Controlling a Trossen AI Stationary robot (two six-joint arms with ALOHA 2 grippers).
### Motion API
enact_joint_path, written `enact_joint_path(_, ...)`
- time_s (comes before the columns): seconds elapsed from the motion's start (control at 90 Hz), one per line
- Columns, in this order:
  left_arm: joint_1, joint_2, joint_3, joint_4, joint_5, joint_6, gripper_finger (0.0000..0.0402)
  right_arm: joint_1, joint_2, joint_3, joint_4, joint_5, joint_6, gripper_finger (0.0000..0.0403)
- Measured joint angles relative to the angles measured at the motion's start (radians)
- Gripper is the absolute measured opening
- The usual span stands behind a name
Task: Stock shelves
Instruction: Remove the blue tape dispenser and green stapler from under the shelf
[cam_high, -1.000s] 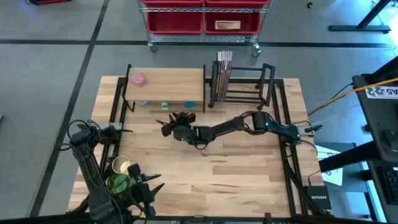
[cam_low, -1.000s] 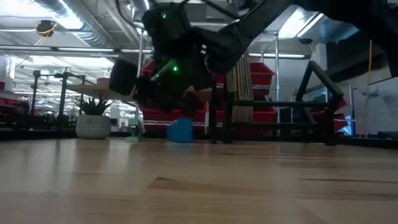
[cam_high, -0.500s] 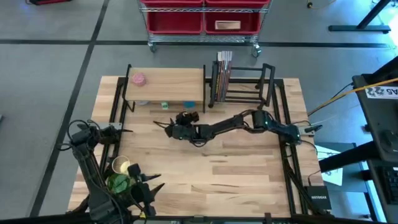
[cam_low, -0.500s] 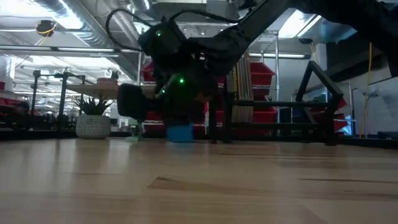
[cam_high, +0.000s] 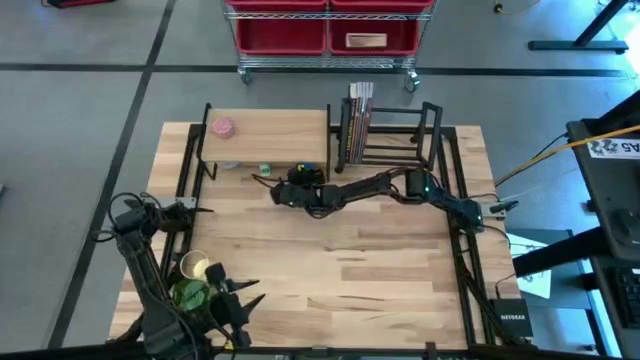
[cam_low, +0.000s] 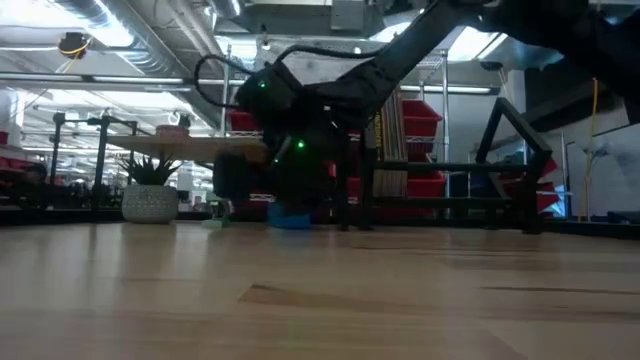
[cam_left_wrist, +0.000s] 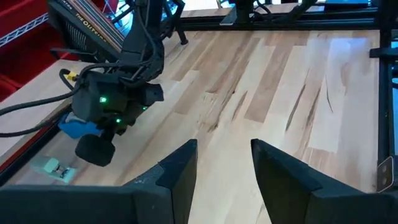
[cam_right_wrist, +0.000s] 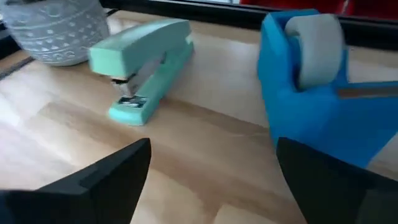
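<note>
I'm reaching my right claw (cam_high: 278, 192) across the bench (cam_high: 380, 270) to the front edge of the wood-topped shelf (cam_high: 268, 130), low down near the bench surface. Fingers (cam_right_wrist: 93, 180) are apart, nothing btwn them. In the right wrist view I'm looking at a blue tape dispenser (cam_right_wrist: 317, 93) w/ a mint stapler (cam_right_wrist: 143, 62) beside it and a grey patterned pot (cam_right_wrist: 56, 28) further along, all sitting in the shelf's lower tier. The book rack (cam_high: 390, 135) is standing just beside the shelf, w/ books (cam_high: 358, 105) at its left end.

My left claw (cam_left_wrist: 221, 162) is waiting at the near left corner of the bench, also spread apart, holding nothing.

Prob. I'm lining up on the dispenser. To do it well: keep wrist low to clear the shelf top, centre the blue body btwn my fingers before closing, and approach slow so I'm not nudging the stapler, which sits close.
</note>
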Motion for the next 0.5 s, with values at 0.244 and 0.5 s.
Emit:
enact_joint_path(0.244, 0.0, 0.0, 0.0, 0.0, -0.005, -0.009, 0.0139, -0.004, 0.0, 0.0, -0.135, 0.034, 0.045, 0.0333)
enact_joint_path(0.5, -0.02, 0.0, 0.0, -0.001, 0.001, -0.004, 0.0139, -0.005, 0.0, 0.0, -0.088, 0.012, -0.106, 0.0333)
